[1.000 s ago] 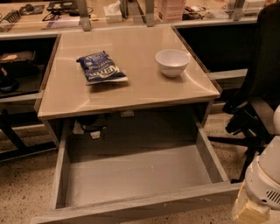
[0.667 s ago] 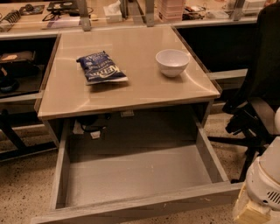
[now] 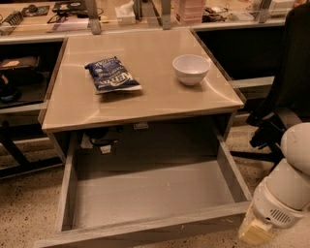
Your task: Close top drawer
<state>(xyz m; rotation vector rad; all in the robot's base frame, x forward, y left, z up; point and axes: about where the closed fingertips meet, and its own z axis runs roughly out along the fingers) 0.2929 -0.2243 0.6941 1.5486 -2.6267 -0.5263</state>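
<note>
The top drawer [image 3: 145,193] is pulled wide open under the beige table top [image 3: 145,97]. Its boxy grey inside is bare but for a black cable and white tags at the back left, and its front rail [image 3: 145,231] runs along the bottom edge of the view. My white arm [image 3: 288,186] comes in at the lower right. My gripper [image 3: 254,230] is the pale yellowish end piece, just outside the drawer's front right corner at the bottom edge of the view. It holds nothing that I can see.
A blue chip bag [image 3: 112,75] and a white bowl [image 3: 191,69] sit on the table top. A black office chair [image 3: 286,87] stands to the right. Dark shelves [image 3: 24,82] are on the left. A cluttered counter [image 3: 145,12] runs behind. The floor is speckled.
</note>
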